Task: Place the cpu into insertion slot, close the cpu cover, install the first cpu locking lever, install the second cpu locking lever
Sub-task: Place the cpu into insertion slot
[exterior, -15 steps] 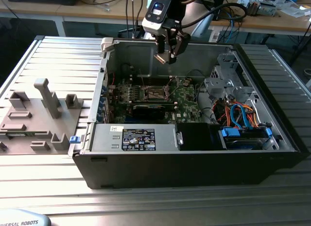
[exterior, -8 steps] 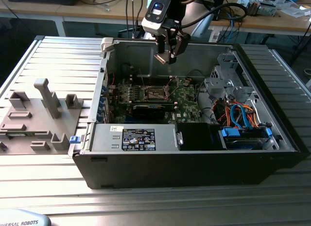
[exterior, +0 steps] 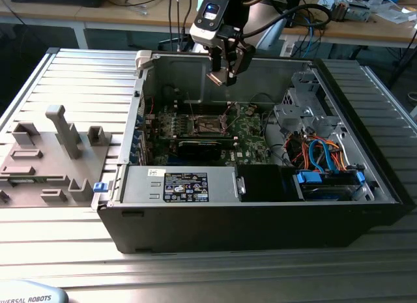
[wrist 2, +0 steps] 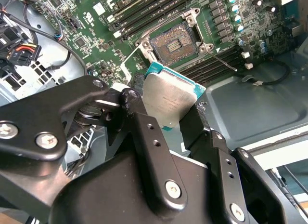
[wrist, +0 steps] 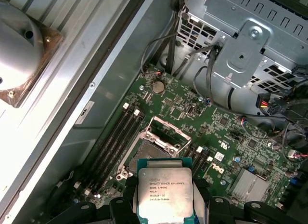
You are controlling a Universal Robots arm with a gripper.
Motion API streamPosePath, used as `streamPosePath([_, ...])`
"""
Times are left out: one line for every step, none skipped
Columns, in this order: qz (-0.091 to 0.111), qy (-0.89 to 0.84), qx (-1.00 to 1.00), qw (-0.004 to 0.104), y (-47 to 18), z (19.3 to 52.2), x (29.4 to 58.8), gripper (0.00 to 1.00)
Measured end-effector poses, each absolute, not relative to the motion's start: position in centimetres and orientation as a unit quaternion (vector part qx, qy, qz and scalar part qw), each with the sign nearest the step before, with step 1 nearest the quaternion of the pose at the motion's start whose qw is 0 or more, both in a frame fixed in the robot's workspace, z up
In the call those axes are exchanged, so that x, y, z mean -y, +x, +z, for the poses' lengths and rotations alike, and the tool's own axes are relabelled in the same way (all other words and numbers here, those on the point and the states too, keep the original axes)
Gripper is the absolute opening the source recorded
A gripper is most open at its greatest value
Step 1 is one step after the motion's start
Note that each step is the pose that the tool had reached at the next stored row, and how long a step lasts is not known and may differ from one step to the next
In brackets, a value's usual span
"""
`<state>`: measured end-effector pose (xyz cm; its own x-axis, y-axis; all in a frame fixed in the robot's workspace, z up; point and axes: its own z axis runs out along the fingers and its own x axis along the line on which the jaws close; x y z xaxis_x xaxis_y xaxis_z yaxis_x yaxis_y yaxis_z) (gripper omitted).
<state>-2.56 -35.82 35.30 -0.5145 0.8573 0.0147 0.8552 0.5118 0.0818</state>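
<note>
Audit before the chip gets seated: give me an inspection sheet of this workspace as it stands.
Surface: ribbed metal table carrying an open computer case.
Job's things: cpu held above the green motherboard, not yet in the insertion slot; cpu cover raised off the slot.
Clutter: grey fixture tray on the table, at the exterior view's left of the case.
Grippers: gripper shut on the cpu's edges.
Cables: blue and orange cables inside the case, at the exterior view's right of the motherboard.
Surroundings: wooden workbench behind the table.
</note>
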Motion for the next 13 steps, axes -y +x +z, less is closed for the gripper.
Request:
streamPosePath([0.039, 0.493, -0.869, 0.014, -2.56, 35.30, 35.82, 0.54])
streamPosePath([0.039, 0.493, -0.869, 0.014, -2.56, 35.30, 35.82, 0.54])
streamPosePath([0.039, 0.493, -0.869, 0.014, -2.56, 35.30, 35.82, 0.54])
streamPosePath([0.039, 0.494, -0.869, 0.014, -2.56, 35.30, 35.82, 0.54])
streamPosePath([0.039, 0.494, -0.869, 0.014, -2.56, 35.30, 35.82, 0.54])
streamPosePath([0.039, 0.494, -0.868, 0.014, -2.56, 35.30, 35.82, 0.54])
streamPosePath([0.039, 0.494, -0.868, 0.014, -2.56, 35.30, 35.82, 0.54])
streamPosePath([0.039, 0.495, -0.868, 0.014, -2.56, 35.30, 35.82, 0.54])
streamPosePath([0.038, 0.495, -0.868, 0.014, -2.56, 35.30, 35.82, 0.54])
streamPosePath([0.038, 0.495, -0.868, 0.014, -2.56, 35.30, 35.82, 0.54])
streamPosePath([0.038, 0.495, -0.868, 0.014, -2.56, 35.30, 35.82, 0.54])
streamPosePath([0.038, 0.496, -0.868, 0.015, -2.56, 35.30, 35.82, 0.54])
streamPosePath([0.038, 0.496, -0.867, 0.015, -2.56, 35.30, 35.82, 0.54])
